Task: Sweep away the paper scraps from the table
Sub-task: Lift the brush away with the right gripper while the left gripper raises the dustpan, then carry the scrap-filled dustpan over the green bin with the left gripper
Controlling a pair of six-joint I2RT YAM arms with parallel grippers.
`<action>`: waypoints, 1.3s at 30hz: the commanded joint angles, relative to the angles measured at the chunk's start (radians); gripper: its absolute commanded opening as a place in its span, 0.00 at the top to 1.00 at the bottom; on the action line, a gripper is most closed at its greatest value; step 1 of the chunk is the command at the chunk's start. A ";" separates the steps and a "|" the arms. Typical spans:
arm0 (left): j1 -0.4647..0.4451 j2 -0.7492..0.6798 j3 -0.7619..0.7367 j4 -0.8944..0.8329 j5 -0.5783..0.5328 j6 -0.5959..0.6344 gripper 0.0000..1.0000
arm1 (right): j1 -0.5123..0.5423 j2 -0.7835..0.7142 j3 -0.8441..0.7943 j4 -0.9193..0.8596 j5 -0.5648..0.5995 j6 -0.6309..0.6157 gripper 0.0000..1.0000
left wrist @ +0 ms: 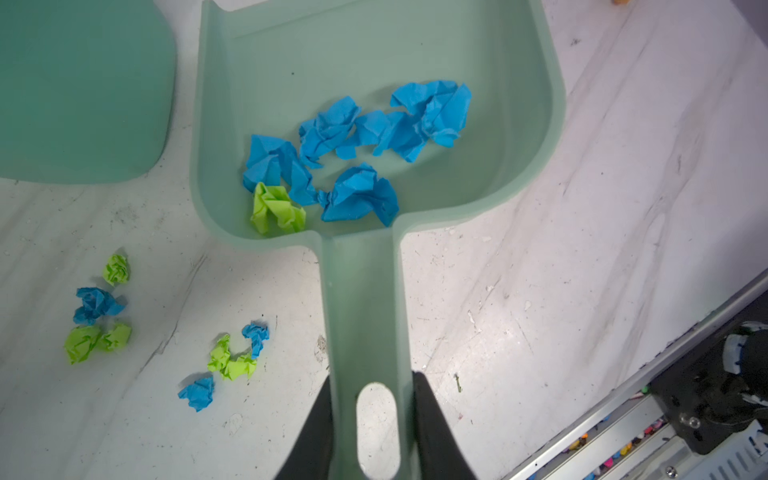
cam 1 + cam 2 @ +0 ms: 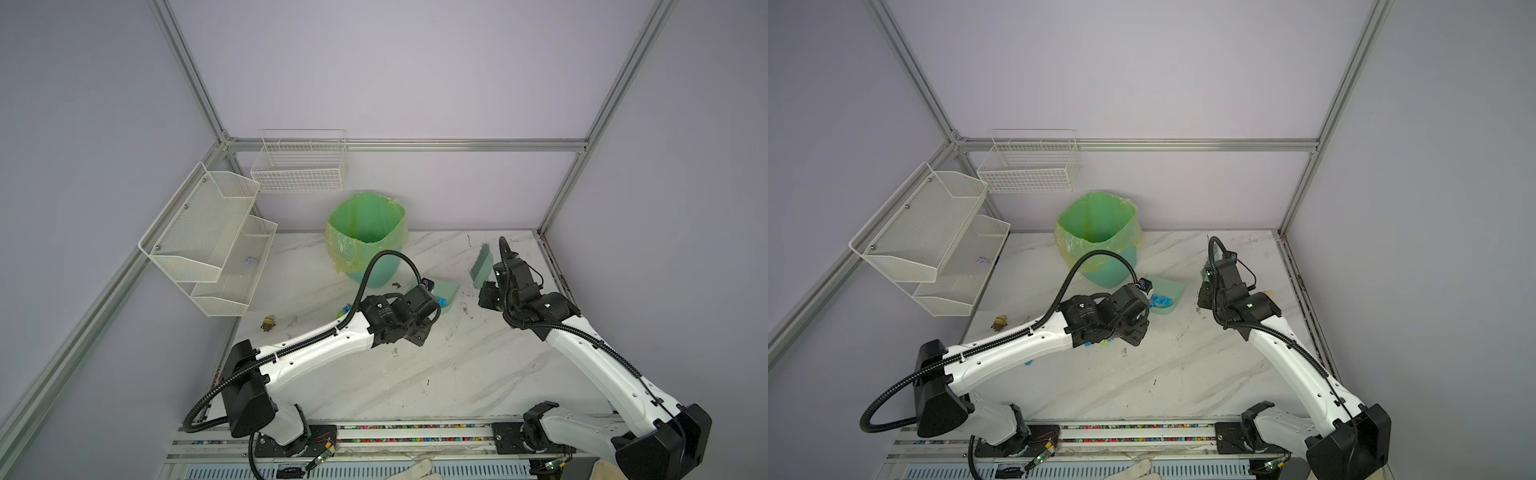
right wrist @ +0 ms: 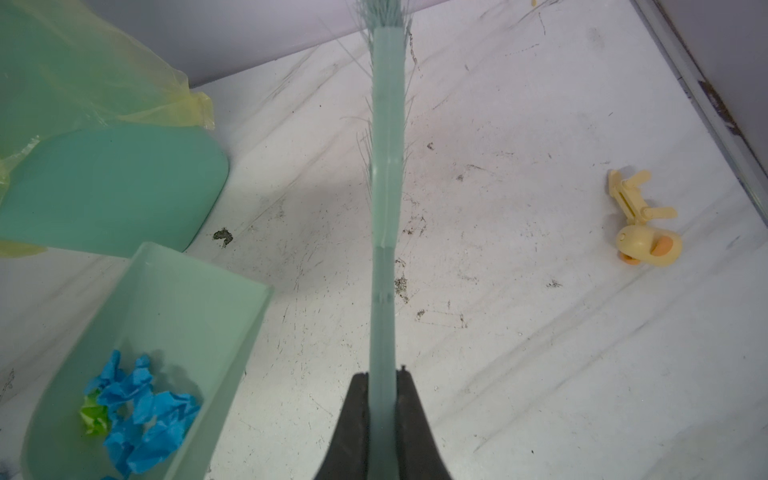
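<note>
My left gripper [image 1: 374,376] is shut on the handle of a mint-green dustpan [image 1: 374,62]. Several blue paper scraps and one lime-green one [image 1: 357,141] lie in the pan. More loose paper scraps [image 1: 99,307] lie in small clusters on the table [image 1: 582,249], beside the pan's handle. A second cluster of scraps [image 1: 232,357] lies nearer my fingers. My right gripper [image 3: 382,374] is shut on the handle of a pale green brush [image 3: 388,166], held off to the pan's right. Both top views show the dustpan [image 2: 449,293] and its scraps [image 2: 1160,300].
A green bin with a liner [image 2: 365,232] stands just behind the dustpan's open lip. A small yellow toy figure [image 2: 269,322] lies left. A yellow duck toy [image 3: 648,245] lies near the right edge. White mesh shelves [image 2: 208,237] and a wire basket [image 2: 299,162] hang at the back left.
</note>
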 commanded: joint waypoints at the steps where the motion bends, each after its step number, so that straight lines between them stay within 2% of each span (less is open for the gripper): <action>1: 0.032 -0.055 0.126 0.016 0.018 -0.013 1.00 | -0.007 -0.029 -0.017 0.031 0.006 -0.002 1.00; 15: 0.230 -0.050 0.298 0.040 0.243 -0.030 1.00 | -0.009 -0.045 -0.085 0.068 -0.029 -0.007 1.00; 21: 0.314 -0.033 0.382 0.045 0.296 -0.044 1.00 | -0.009 -0.026 -0.104 0.104 -0.060 -0.016 1.00; 28: 0.430 -0.051 0.380 0.115 0.369 -0.111 1.00 | -0.007 0.010 -0.078 0.119 -0.092 -0.054 1.00; 31: 0.520 -0.071 0.317 0.188 0.460 -0.179 1.00 | -0.009 0.018 -0.063 0.120 -0.100 -0.064 1.00; 36: 0.766 -0.091 0.178 0.420 0.769 -0.405 1.00 | -0.009 0.025 -0.051 0.110 -0.121 -0.062 1.00; 39: 0.866 -0.072 0.079 0.623 0.944 -0.589 1.00 | -0.008 0.014 -0.049 0.106 -0.120 -0.059 1.00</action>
